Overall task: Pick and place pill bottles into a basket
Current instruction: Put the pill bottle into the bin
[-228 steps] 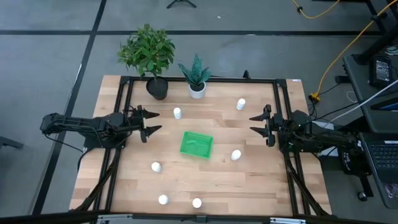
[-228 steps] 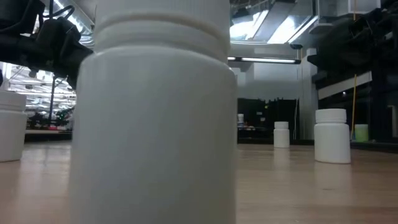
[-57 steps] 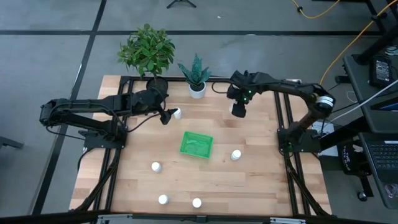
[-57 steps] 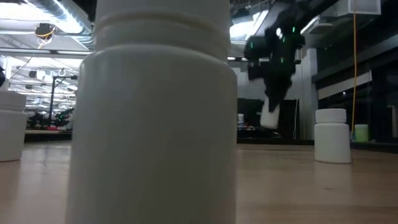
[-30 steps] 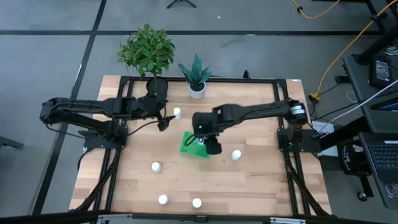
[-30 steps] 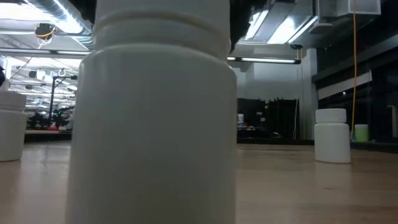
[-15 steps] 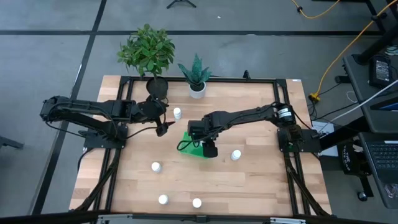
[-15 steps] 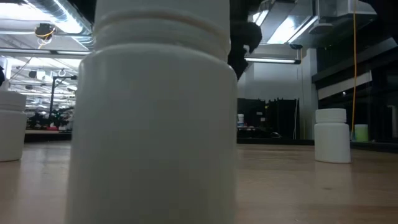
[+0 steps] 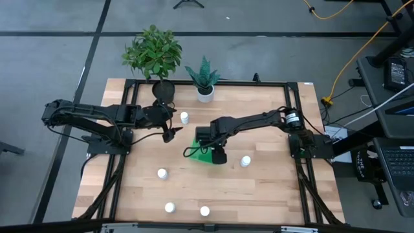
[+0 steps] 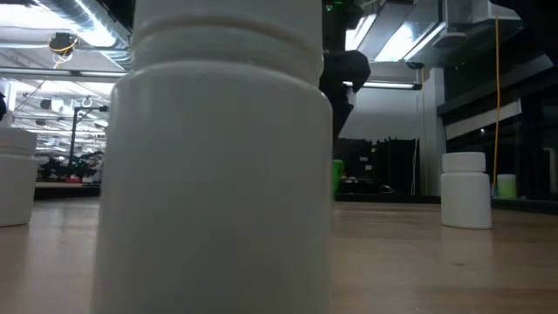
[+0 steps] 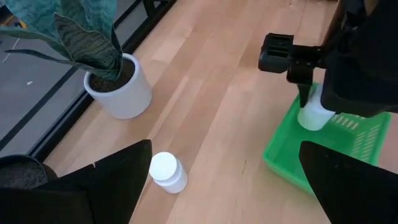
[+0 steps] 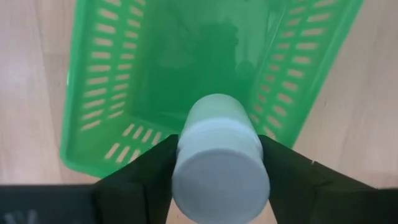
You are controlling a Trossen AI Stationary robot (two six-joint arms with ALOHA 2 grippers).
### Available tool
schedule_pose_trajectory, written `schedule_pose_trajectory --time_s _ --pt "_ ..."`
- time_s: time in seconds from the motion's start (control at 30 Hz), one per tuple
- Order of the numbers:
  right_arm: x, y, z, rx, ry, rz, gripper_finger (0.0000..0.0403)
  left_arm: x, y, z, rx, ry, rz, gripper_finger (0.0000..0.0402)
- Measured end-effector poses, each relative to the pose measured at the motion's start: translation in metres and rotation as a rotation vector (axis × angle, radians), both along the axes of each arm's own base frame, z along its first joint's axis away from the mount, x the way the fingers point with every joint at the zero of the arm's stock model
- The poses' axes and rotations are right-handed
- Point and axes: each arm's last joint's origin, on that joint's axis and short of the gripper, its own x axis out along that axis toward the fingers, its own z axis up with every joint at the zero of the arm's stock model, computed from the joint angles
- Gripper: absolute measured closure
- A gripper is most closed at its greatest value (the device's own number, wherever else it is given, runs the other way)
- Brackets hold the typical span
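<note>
My right gripper (image 9: 217, 154) is shut on a white pill bottle (image 12: 221, 165) over the near right part of the green basket (image 9: 199, 147); the left wrist view shows this bottle (image 11: 313, 114) down between the basket's walls (image 11: 292, 163). My left gripper (image 9: 169, 133) is open and empty, just near-left of a standing bottle (image 9: 184, 117), which also shows in the left wrist view (image 11: 166, 171). Several other bottles stand on the table: one right of the basket (image 9: 245, 160), one near-left of it (image 9: 162, 173), two at the near edge (image 9: 169, 208) (image 9: 204, 211). My right gripper pinches the bottle's upper part, by its cap (image 12: 186, 155), between its two fingers (image 12: 140, 180). The fingers come from above, pointing down. The bottle hangs roughly upright below them, its lower end inside the basket; whether it touches the basket's floor I cannot tell.
A leafy plant in a dark pot (image 9: 154, 55) and a spiky plant in a white pot (image 9: 204, 81) stand at the far edge. In the low view a bottle (image 10: 218, 157) fills the foreground, with bottles at left (image 10: 17, 187) and right (image 10: 465, 187).
My right gripper has gone down with the bottle into the basket, drifting slightly toward the table's left. My left gripper has risen a little and opened fully.
</note>
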Motion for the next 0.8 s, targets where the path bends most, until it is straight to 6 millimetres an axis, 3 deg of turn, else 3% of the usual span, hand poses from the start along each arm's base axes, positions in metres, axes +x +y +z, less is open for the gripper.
schedule_pose_trajectory --time_s 0.27,0.43,0.6,0.8 --pt "-0.001 0.0 0.001 0.003 0.01 -0.029 0.0128 0.0 0.0 0.0 -0.001 -0.001 0.001 0.0001" --pt "-0.007 0.001 0.009 0.005 0.029 -0.053 0.0113 0.0 0.0 0.0 -0.001 -0.001 0.001 0.0001" --pt "-0.019 0.007 0.048 -0.005 -0.066 -0.059 0.0112 0.0 0.0 0.0 -0.007 0.0 -0.007 0.0001" --pt "-0.057 0.004 0.132 -0.175 -0.343 -0.127 0.0112 0.0 0.0 -0.001 -0.042 0.011 -0.042 0.0001"
